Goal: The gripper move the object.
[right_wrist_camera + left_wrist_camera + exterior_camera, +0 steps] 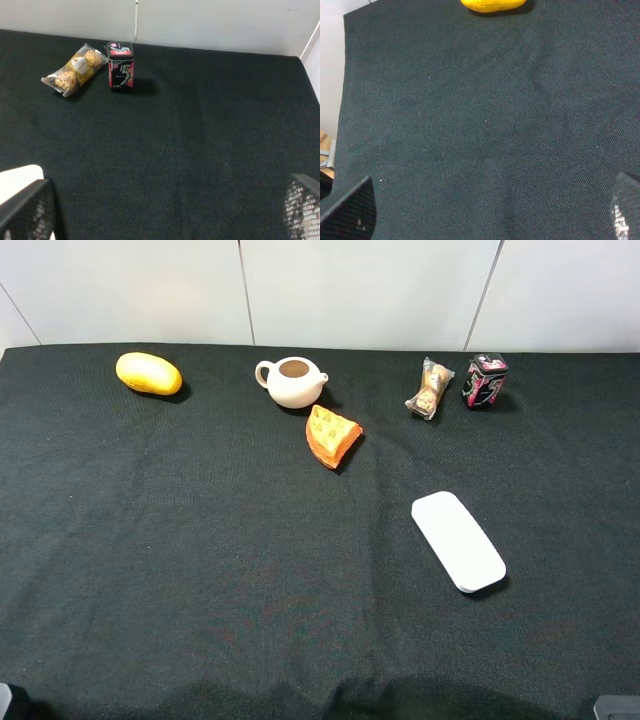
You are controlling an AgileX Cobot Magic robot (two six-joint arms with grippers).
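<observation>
Even overhead light falls on the dark cloth (pixel 200 570); short, soft shadows sit beside each item; fingertips (pixel 30 215) blur at both wrist views' edges.

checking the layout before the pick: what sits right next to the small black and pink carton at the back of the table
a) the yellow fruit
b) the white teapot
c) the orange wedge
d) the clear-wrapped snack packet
d: the carton stands upright at the back right with the snack packet just beside it, apart; the teapot sits farther off.

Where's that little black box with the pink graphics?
The black box stands upright at the table's far right in the high view, just right of the clear-wrapped snack packet, apart from it.
</observation>
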